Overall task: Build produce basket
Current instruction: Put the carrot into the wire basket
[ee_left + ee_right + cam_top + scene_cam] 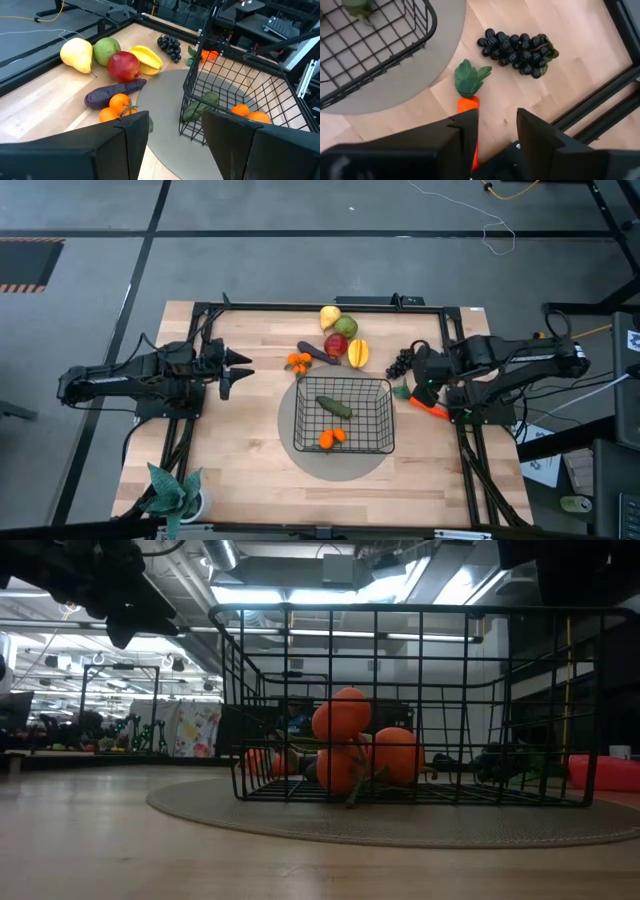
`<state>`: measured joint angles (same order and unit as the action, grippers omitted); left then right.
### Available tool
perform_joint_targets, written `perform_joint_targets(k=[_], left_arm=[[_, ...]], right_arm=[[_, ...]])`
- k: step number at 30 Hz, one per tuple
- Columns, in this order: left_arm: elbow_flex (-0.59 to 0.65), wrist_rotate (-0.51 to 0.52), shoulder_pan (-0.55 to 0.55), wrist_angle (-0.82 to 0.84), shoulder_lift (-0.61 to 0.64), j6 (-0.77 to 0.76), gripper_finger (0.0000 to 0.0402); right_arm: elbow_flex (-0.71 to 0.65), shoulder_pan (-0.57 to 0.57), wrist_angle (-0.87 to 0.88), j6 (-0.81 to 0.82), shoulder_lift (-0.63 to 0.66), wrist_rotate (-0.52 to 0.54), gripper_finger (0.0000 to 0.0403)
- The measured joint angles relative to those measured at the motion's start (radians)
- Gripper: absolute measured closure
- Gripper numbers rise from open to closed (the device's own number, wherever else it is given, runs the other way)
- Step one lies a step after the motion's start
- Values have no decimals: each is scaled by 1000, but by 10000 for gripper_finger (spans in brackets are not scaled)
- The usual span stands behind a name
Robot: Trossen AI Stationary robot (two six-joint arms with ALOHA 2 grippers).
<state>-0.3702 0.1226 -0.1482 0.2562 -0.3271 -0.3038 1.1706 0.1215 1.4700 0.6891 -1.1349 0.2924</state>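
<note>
The black wire basket point(372, 392) stands on a round grey mat, with a green cucumber point(334, 407) and small oranges point(331, 438) inside. Beyond its far side lie a yellow pear point(77, 54), a green apple point(106, 49), a red apple point(124, 67), a yellow ridged fruit point(147, 58), a purple eggplant point(112, 92) and more oranges point(116, 106). Dark grapes point(517, 47) and a carrot point(468, 104) lie to the basket's right. My right gripper point(497, 127) hangs open over the carrot, pointing down and touching nothing. My left gripper point(175, 145) stands open to the left of the basket.
A green potted plant point(175, 495) stands at the table's near left corner. Black frame rails point(320, 306) run along the table's edges, and one passes close behind the grapes point(600, 100). Bare wood lies between my left gripper and the mat point(340, 465).
</note>
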Motion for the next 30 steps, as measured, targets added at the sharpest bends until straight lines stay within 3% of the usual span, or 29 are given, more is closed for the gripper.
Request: perform_joint_targets(k=[7,11,14,21,30], left_arm=[[0,0,0,1,0,0,230],[0,0,0,3,0,0,230],[0,7,0,5,0,0,230],[0,43,0,5,0,0,230],[0,52,0,5,0,0,230]], right_arm=[[-2,0,109,63,-20,-2,237],[-30,13,100,70,36,-91,216],[-82,43,87,57,91,-99,208],[-276,100,-121,131,211,-87,207],[-494,112,-386,37,197,-163,207]])
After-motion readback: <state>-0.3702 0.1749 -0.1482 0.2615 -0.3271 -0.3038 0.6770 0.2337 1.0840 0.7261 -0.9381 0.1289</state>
